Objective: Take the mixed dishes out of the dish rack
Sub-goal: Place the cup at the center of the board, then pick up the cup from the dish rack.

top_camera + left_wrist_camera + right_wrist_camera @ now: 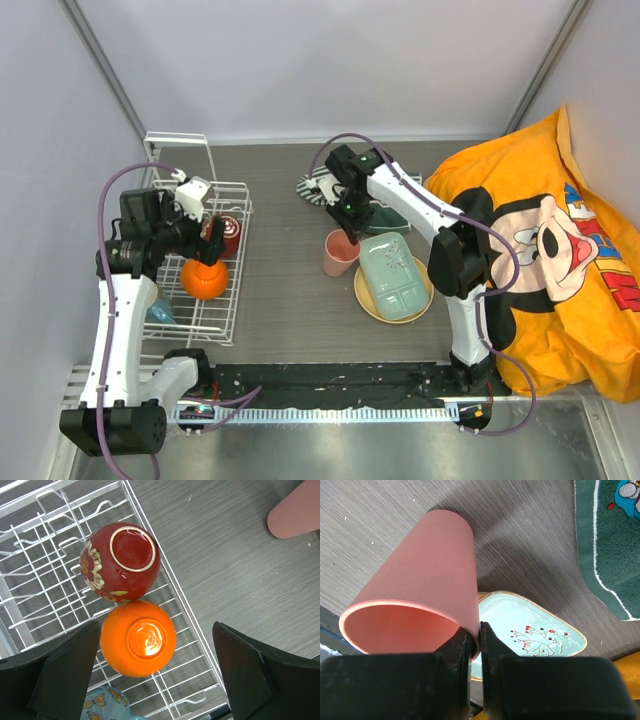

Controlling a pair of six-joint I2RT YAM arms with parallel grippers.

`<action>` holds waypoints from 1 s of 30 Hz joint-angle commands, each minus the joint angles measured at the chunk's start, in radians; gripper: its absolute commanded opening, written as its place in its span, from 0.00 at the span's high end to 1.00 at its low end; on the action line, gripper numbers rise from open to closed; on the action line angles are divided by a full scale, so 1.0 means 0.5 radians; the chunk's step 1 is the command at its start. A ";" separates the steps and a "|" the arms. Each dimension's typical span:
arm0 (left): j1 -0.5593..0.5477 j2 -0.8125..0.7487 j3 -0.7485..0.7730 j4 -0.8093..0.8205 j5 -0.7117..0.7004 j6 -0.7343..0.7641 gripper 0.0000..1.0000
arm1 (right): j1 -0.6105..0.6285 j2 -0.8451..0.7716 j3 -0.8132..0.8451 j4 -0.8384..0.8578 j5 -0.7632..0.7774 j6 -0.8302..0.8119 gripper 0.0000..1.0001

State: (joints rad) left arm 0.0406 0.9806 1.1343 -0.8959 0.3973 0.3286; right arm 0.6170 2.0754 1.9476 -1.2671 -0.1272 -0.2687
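The white wire dish rack stands at the left. In it a dark red bowl and an orange bowl sit upside down, touching. My left gripper hangs open over the orange bowl, one finger on each side and clear of it. My right gripper is shut on the rim wall of the upright pink cup, at mid-table. Beside the cup, the pale green tray lies on the tan plate.
A light blue butterfly-patterned item sits at the rack's near end. A striped green-white cloth lies behind the right gripper. A large orange cartoon-print fabric covers the right side. The rack's tall wire frame rises at the back left.
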 commanded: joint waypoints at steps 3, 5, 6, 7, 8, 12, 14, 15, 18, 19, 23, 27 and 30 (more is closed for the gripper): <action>0.002 -0.041 -0.014 0.000 -0.018 0.051 0.00 | 0.036 0.015 0.105 -0.049 0.006 -0.039 0.76; 0.002 -0.041 -0.017 0.000 -0.018 0.054 0.00 | 0.039 0.022 0.124 -0.049 0.006 -0.036 0.68; 0.002 -0.044 -0.017 -0.003 -0.018 0.058 0.00 | 0.039 0.022 0.142 -0.049 0.003 -0.036 0.66; 0.002 -0.044 -0.017 -0.003 -0.021 0.061 0.00 | 0.039 0.019 0.148 -0.049 0.003 -0.033 0.61; 0.002 -0.041 -0.017 -0.006 -0.025 0.061 0.00 | 0.042 0.019 0.157 -0.049 0.003 -0.030 0.59; 0.002 -0.035 -0.035 -0.006 -0.034 0.110 0.00 | 0.045 0.009 0.182 -0.043 0.000 -0.018 0.54; 0.002 -0.028 -0.044 -0.009 -0.052 0.146 0.00 | 0.045 -0.006 0.188 -0.040 0.006 -0.015 0.50; 0.002 -0.025 -0.063 -0.012 -0.070 0.189 0.00 | 0.045 -0.015 0.194 -0.040 0.006 -0.012 0.46; 0.002 0.002 -0.102 -0.018 -0.138 0.275 0.00 | 0.045 -0.061 0.225 -0.025 0.006 0.004 0.39; 0.002 0.021 -0.115 -0.018 -0.156 0.291 0.00 | 0.045 -0.073 0.231 -0.015 0.003 0.010 0.37; 0.005 0.042 -0.170 0.003 -0.285 0.343 0.00 | 0.048 -0.135 0.262 0.012 -0.003 0.034 0.28; 0.002 -0.022 -0.228 0.040 -0.405 0.392 0.00 | 0.048 -0.208 0.265 0.043 -0.003 0.047 0.23; 0.002 -0.083 -0.216 -0.003 -0.491 0.444 0.00 | 0.048 -0.288 0.240 0.080 -0.009 0.056 0.20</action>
State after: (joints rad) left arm 0.0406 0.9936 1.0187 -0.9009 0.2291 0.4976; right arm 0.6342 2.0514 2.0369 -1.2636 -0.1291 -0.2565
